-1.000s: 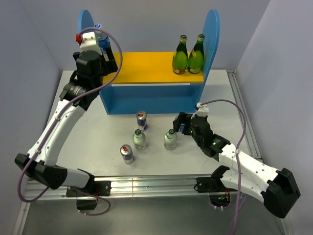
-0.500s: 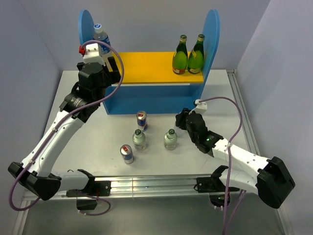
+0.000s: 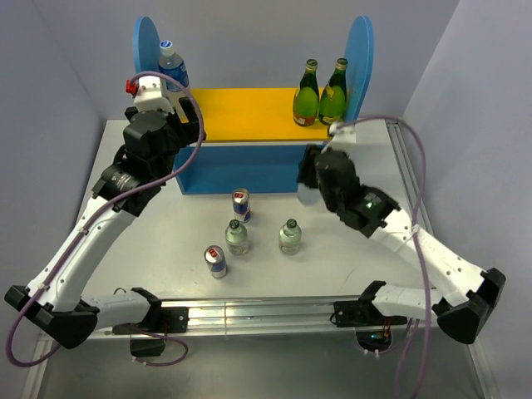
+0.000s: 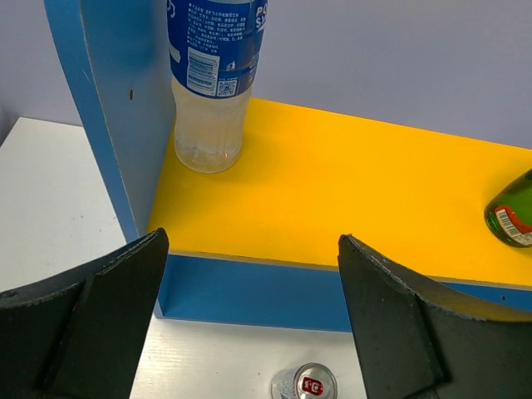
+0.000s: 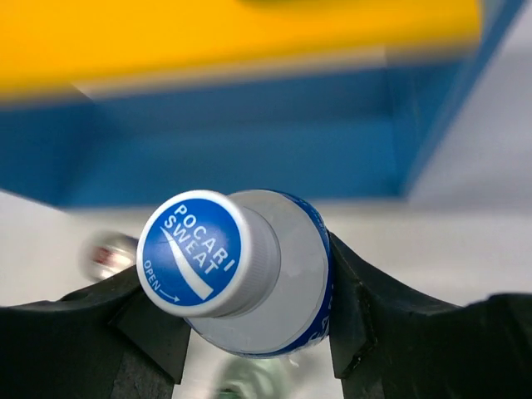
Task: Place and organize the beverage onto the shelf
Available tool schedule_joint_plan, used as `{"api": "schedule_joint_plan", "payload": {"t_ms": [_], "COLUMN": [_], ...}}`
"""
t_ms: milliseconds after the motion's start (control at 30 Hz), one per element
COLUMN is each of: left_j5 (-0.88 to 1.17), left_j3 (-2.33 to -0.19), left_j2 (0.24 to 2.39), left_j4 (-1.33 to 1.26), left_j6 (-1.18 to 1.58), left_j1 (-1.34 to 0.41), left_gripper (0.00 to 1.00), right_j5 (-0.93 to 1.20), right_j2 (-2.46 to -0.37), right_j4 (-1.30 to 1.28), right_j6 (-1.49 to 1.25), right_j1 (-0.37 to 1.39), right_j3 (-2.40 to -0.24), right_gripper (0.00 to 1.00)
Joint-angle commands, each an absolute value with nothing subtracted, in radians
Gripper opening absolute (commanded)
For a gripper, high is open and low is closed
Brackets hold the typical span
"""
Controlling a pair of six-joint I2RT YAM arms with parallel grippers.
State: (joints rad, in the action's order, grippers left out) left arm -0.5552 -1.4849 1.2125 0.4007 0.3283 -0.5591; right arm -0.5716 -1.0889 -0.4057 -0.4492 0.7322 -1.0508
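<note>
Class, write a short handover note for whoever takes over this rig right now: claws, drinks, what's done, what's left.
Left claw: open, empty, facing the shelf.
Right claw: shut on the second water bottle, raised before the shelf.
Done: first water bottle stands at the left end of the yellow board.
Left: shelve the held bottle, two cans, two green-capped bottles on the table.

Bright even light; right wrist background is blurred.

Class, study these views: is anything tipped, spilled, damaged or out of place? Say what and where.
Nothing stands out. On the shelf, the water bottle and dark green bottles stand upright, as do the cans and green-capped bottles on the table. No spill shows.
</note>
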Motion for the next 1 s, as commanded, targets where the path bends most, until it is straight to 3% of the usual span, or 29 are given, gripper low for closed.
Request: {"api": "schedule_joint_plan", "payload": {"t_ms": [0,300,433,500,600,733,967], "left_j5": [-0.571,-0.568,-0.56,-0.56,-0.558,-0.564,-0.574], "left_j3": [-1.473,-1.457,-1.45,-1.448,-1.445,-1.43,-1.424], "left_j2": [1.177,1.158,1.146,1.14,1.137,1.123,1.112], "left_j4": [0.367,0.36,0.351,0.353,0.357,0.345,0.356], "left_j6": [0.333,0.337,0.339,0.339,0.339,0.336,0.344], "left_j1": [-0.568,-0.569,-0.569,-0.569,-0.574,-0.586,-0.597], "left_gripper": [0.9,0.91,0.91,0.91,0.91,0.92,0.92], "right_j5": [-0.624,-0.359,-0.289,-0.252,-0.229,-0.183,-0.14], "right_j2": [-1.127,-1.595,-1.856,-1.908,-1.891,-2.006,-2.06], "right_j4": [-0.379,-0.603,-0.707,-0.663,-0.52,-0.538,-0.426], "right_j6": [-0.387,-0.256,-0.222,-0.219,-0.219,-0.244,-0.288], "right_j1": [0.756,0.773,0.773,0.773,0.772,0.767,0.769], "right_j3": [-1.381,-2.142,-2.6,-2.617,-2.473,-2.614,-2.554], "right_gripper": [0.0,0.0,0.0,0.0,0.0,0.0,0.0]}}
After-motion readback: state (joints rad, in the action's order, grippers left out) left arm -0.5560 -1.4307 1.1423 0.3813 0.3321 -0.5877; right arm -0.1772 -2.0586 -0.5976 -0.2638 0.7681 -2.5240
